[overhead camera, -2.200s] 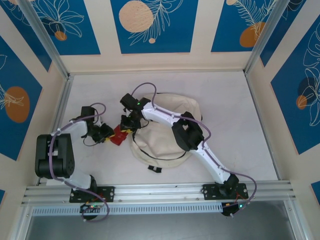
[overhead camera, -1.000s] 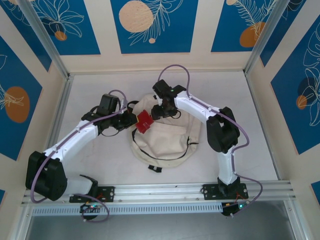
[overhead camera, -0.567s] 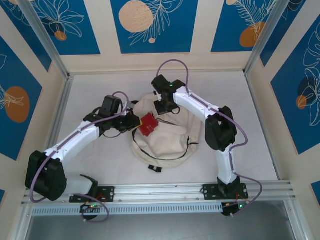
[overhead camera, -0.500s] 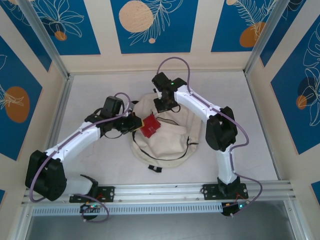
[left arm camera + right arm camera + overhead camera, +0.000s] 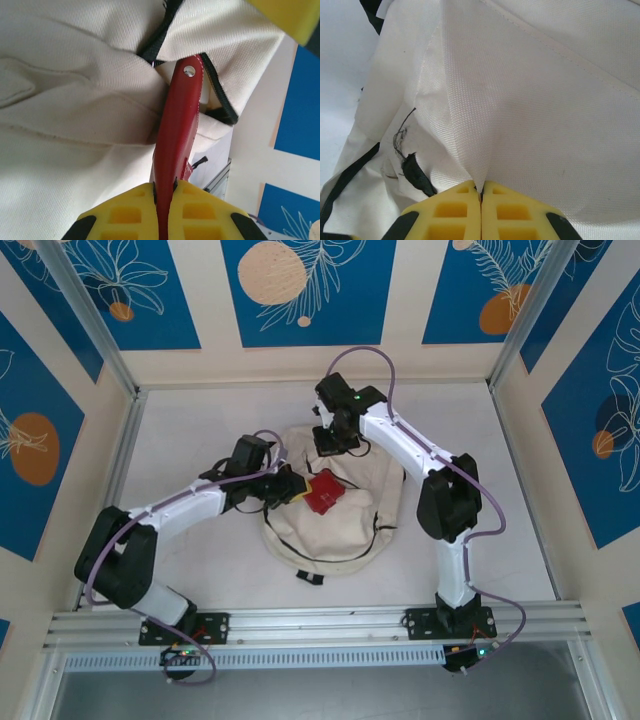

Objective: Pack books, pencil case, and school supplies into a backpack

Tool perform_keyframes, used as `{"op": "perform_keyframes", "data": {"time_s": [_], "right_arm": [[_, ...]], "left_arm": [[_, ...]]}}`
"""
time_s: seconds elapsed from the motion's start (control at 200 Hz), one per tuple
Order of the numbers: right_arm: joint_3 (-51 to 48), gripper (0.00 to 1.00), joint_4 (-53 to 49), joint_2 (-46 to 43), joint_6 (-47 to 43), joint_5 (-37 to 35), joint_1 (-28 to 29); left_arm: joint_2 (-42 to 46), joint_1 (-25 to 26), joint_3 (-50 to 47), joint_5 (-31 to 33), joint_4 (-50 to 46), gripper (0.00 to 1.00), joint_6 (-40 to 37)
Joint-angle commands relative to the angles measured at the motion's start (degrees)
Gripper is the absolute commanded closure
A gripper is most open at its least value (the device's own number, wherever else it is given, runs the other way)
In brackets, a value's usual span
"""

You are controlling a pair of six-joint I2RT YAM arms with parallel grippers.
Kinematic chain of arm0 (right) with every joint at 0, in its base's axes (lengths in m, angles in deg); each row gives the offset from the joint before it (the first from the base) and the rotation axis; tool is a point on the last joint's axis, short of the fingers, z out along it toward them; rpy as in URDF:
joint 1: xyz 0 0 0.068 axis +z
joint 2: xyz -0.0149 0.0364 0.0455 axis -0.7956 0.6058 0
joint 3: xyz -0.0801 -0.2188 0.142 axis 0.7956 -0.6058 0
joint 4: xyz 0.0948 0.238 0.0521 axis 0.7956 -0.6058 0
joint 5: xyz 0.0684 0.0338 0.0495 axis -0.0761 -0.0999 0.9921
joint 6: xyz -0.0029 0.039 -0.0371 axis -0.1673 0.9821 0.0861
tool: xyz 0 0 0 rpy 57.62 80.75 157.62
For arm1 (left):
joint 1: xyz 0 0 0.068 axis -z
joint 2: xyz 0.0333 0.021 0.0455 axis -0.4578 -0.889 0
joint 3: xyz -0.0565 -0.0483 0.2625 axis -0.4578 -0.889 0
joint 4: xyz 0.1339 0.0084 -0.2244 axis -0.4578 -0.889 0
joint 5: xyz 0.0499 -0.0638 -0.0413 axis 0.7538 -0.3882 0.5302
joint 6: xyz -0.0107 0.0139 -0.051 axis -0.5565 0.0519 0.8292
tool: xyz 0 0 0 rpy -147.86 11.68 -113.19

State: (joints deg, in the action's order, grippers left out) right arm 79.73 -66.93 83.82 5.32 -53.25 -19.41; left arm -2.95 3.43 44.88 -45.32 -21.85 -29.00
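Cream walls with blue panels (image 5: 310, 320) close round a pale surface (image 5: 200, 420); at the middle of the top view, a little below centre, the cream backpack (image 5: 330, 535) lies flat on it, black strap ends at its lower edge.

Left arm (image 5: 190, 505) reaches from the lower left across to the backpack's upper left edge; right arm (image 5: 420, 455) rises from the lower right and bends over to the backpack's top edge.

At the centre of the top view the red case (image 5: 322, 495) sits over the backpack's upper left part. From the left wrist the red case (image 5: 175, 135) is seen edge-on against the backpack (image 5: 75, 100), its far end bearing a small metal stud (image 5: 189, 72) beside a black strap (image 5: 220, 100).

Left fingers (image 5: 290, 490) are clamped tight on the case's near end, yellow pads (image 5: 142, 200) pressing either side; right fingers (image 5: 333, 440) are closed too, pads (image 5: 470, 197) pinching a raised fold of the backpack (image 5: 545, 100).
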Motion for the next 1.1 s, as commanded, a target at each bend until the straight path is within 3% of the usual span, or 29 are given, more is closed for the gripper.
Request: {"op": "perform_keyframes", "data": {"time_s": [0.0,0.3,0.54,0.675,0.735,0.83,0.91,1.005,1.095], "right_arm": [[-0.36,0.92,2.76,-4.98,1.34,4.24,0.19],[-0.96,0.92,4.23,-5.61,3.49,5.80,-0.66],[-4.74,0.92,5.75,-7.53,5.24,8.41,-0.83],[-7.21,0.91,6.84,-8.94,7.16,10.11,-1.30],[-8.32,0.87,6.94,-9.75,8.21,10.22,-1.64],[-11.33,0.66,7.48,-12.07,10.04,9.60,-2.35],[-14.67,0.55,7.89,-15.16,11.02,7.93,-2.85],[-18.82,0.54,8.29,-18.60,11.64,6.65,-3.03],[-21.97,0.59,8.21,-20.93,11.82,4.85,-1.48]], "left_arm": [[-0.98,0.84,1.01,-1.24,6.50,1.00,3.18],[-4.49,3.61,0.99,-2.96,4.10,0.99,2.03],[-1.59,3.84,-1.51,12.40,18.20,1.00,6.42],[-4.11,5.12,-1.78,16.93,25.79,0.97,8.91],[-5.50,5.48,-0.62,16.56,26.34,0.87,8.82],[-5.30,5.44,0.03,15.59,22.15,0.58,7.67],[-2.74,5.15,-1.40,14.77,16.75,0.44,6.04],[1.82,4.42,-3.19,13.70,8.06,0.37,3.11],[6.42,3.16,-3.84,14.39,-1.77,0.31,0.31]]}}
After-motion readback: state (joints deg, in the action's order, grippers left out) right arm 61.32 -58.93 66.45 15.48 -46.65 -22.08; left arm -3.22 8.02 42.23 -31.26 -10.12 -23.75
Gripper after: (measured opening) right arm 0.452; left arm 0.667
